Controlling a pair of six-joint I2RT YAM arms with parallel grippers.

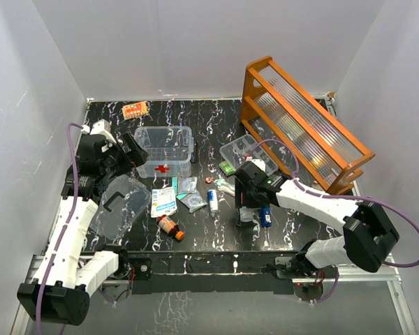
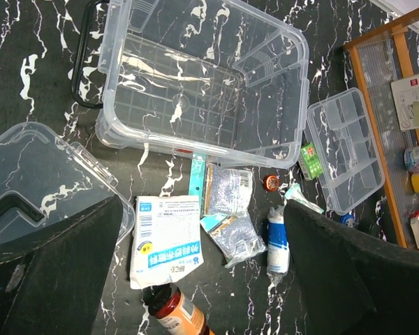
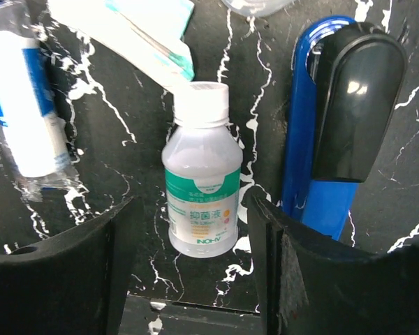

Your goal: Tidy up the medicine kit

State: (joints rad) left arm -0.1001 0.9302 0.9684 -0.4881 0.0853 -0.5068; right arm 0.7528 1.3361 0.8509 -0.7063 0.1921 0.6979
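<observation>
- Black marbled table (image 1: 223,234), white walls (image 1: 195,49): medicine kit (image 1: 164,150) sits far-centre, open, empty; lid (image 1: 119,204) near-left of it.
- R gripper (image 3: 193,209) straddles white bottle (image 3: 199,174); clamped or not, can't tell.
- Centre on body, squeeze evenly, lift straight.
- L gripper (image 2: 202,206) spread wide, empty.

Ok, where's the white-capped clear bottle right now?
Right wrist view, centre: the white-capped bottle lies between the fingers of the right gripper, a blue-and-black item at image-right, a wrapped roll at image-left.
</observation>
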